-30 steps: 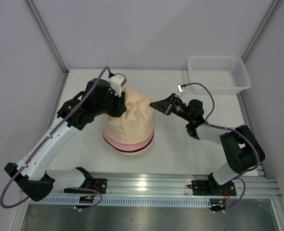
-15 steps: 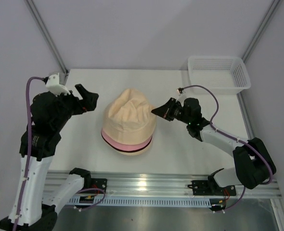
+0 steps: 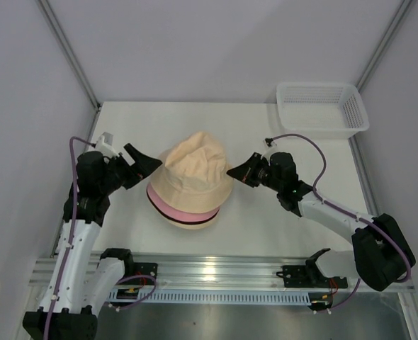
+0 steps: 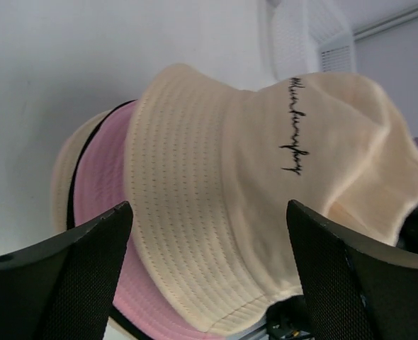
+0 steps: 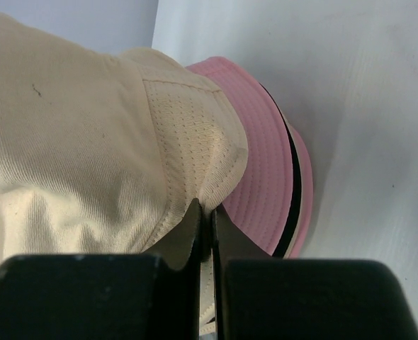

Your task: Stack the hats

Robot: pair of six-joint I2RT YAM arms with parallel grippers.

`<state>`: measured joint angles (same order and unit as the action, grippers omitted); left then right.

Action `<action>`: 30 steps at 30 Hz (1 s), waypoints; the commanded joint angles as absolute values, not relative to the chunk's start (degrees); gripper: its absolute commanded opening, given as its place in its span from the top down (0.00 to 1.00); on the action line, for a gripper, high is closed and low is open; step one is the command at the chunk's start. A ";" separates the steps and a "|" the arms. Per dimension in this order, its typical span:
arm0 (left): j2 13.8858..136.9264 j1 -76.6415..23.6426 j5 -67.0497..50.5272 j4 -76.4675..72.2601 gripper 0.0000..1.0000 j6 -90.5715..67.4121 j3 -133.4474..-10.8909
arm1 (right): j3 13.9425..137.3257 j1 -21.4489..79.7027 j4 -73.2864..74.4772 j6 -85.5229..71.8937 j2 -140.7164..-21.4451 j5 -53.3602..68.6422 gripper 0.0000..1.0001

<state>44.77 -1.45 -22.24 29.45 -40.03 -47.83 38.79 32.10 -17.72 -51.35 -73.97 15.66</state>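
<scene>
One cream hat (image 3: 195, 166), brim pinched in R claw (image 3: 232, 173).

left tool (image 3: 140, 161): off cream hat (image 3: 195, 167) | backed leftward | jaws apart

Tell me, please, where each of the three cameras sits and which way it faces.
Top external: above and behind the robot, looking down on the table; the left gripper and right gripper show, flanking the cream hat.
Left wrist: on the left wrist, facing the hat's side between its open fingers.
Right wrist: on the right wrist, facing the brim that its shut fingers pinch.
Shared: both wrist views show the pink hat under the cream one.
</scene>
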 commanded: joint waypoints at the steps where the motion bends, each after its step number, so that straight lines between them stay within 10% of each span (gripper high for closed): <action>1: 41.49 -0.97 -26.98 19.87 0.09 -45.43 -46.41 | 37.09 32.78 -16.87 -50.45 -73.39 13.62 1.00; 22: 39.20 2.02 -27.77 7.31 0.24 -57.30 -30.41 | 39.37 33.75 -14.41 -51.06 -74.79 12.66 1.00; 30: 39.99 2.11 -31.02 1.50 0.56 -60.47 -28.91 | 39.81 34.28 -14.85 -51.59 -75.94 12.83 1.00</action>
<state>39.86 1.54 -28.05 6.70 -58.22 -29.12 38.33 33.74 -16.14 -51.44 -75.05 14.15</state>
